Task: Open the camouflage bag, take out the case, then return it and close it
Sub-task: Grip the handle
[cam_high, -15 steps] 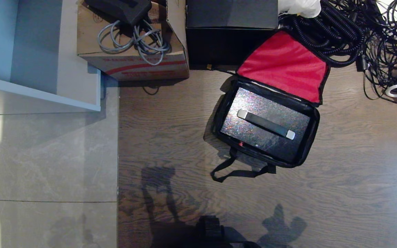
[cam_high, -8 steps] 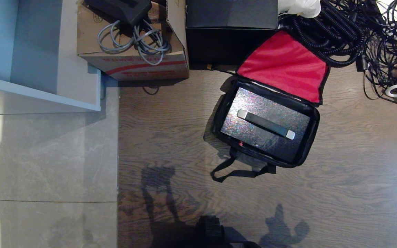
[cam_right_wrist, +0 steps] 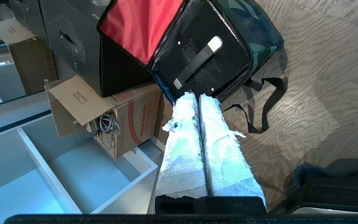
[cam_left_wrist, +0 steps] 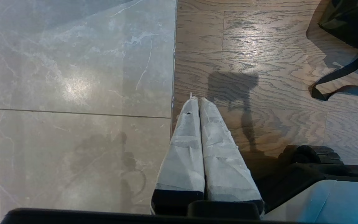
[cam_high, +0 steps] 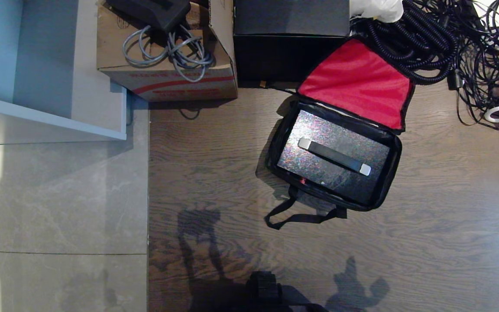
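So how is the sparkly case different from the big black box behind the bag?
The case is flat and glittery; the black box is tall, plain and matte. The case has a bar handle with silver ends; the box shows none. The case lies inside the open camouflage bag; the box stands on the floor. Both are dark and rectangular.

I'm looking at what seems a storeroom or lab corner: an open brown cardboard box [cam_high: 167,65] with grey cables at upper left of the head view, tangled black coiled cords [cam_high: 440,39] upper right, pale-blue shelving [cam_high: 50,117] over tile and wood flooring.
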### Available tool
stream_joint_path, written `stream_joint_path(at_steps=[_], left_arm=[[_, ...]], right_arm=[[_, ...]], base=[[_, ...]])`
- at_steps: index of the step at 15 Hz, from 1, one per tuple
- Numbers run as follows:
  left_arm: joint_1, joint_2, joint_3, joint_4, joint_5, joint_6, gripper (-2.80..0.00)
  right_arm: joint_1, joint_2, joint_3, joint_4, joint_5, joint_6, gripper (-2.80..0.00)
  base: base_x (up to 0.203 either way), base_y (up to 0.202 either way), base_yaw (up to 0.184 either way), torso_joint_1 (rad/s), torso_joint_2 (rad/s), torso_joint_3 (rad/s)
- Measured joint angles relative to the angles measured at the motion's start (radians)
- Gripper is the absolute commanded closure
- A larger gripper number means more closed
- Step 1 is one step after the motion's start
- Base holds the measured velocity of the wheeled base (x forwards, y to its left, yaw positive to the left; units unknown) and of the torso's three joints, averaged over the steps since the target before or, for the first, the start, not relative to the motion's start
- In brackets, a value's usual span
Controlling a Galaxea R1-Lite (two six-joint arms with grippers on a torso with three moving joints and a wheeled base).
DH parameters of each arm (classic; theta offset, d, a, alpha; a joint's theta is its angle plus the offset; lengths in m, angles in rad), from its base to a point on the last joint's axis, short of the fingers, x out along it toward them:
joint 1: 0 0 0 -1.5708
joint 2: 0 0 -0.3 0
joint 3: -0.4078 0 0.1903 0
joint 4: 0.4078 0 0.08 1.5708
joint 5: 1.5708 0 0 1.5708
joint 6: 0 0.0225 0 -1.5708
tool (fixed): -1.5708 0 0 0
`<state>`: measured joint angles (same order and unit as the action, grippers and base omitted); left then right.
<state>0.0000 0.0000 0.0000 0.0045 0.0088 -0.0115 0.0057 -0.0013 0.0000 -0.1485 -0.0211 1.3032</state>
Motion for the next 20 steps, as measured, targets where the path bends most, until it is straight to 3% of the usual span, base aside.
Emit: stream_joint_path(at_steps=[20], left_arm=[[0.0, 0.0, 0.0, 0.0, 0.0, 0.0, 0.0]], right_arm=[[0.0, 0.002, 0.0, 0.001, 0.0, 0.0, 0.0]], base=[[0.0, 0.0, 0.0, 0.0, 0.0, 0.0]])
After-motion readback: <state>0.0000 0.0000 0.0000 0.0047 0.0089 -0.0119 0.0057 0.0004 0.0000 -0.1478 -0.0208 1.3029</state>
